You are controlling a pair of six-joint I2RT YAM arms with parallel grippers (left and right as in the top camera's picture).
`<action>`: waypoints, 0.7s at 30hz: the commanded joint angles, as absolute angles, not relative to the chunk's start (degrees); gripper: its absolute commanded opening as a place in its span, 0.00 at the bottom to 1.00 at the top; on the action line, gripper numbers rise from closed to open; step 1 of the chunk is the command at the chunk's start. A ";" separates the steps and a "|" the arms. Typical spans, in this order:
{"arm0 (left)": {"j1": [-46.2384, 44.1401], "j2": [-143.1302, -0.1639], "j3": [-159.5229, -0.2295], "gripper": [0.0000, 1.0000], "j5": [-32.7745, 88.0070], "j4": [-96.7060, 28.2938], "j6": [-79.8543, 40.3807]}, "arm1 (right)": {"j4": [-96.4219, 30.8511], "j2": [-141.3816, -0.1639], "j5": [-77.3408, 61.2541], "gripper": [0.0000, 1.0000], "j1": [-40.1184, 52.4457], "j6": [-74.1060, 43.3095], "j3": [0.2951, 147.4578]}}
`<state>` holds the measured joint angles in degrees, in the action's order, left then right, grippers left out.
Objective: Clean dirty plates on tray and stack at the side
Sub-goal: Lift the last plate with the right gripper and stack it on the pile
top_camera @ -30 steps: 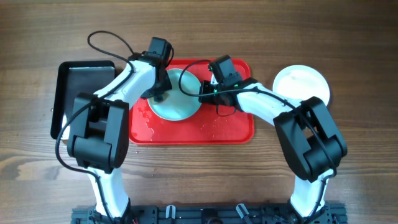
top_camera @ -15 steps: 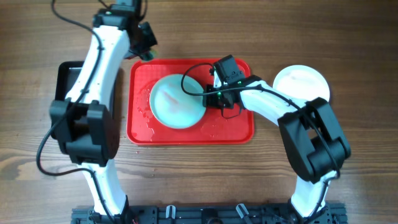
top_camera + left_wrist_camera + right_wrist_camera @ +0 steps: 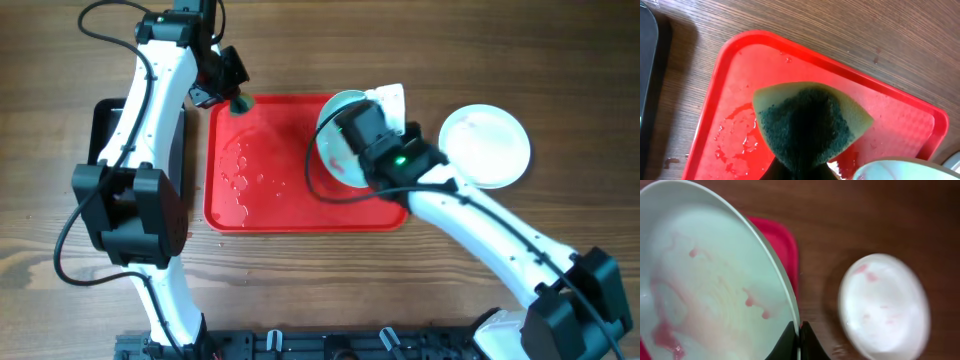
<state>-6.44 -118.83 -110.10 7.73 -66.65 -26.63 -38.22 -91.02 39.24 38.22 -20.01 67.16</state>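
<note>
My right gripper (image 3: 799, 330) is shut on the rim of the pale aqua plate (image 3: 710, 280), which still has faint red smears. It holds the plate tilted on edge above the red tray's right part (image 3: 335, 140). The white plates (image 3: 485, 145) lie stacked on the table right of the red tray (image 3: 290, 205); they also show in the right wrist view (image 3: 885, 302). My left gripper (image 3: 238, 100) is shut on a green-and-yellow sponge (image 3: 810, 122) above the tray's far left corner (image 3: 740, 55).
A glossy black tray (image 3: 110, 160) lies left of the red tray. Water drops sit on the red tray's left half (image 3: 240, 170). The wooden table (image 3: 560, 220) surrounds both trays.
My right gripper lifted the aqua plate off the tray, tilted it on edge and moved it right. My left gripper rose with the sponge to the tray's far left corner.
</note>
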 commanded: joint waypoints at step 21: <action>-6.66 -117.93 -109.71 0.04 8.97 -67.11 -25.71 | -37.10 -89.34 39.81 0.04 51.57 -27.33 67.18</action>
<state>-6.44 -118.83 -110.10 8.08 -66.89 -26.63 -37.21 -90.74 65.78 55.07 -19.29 67.16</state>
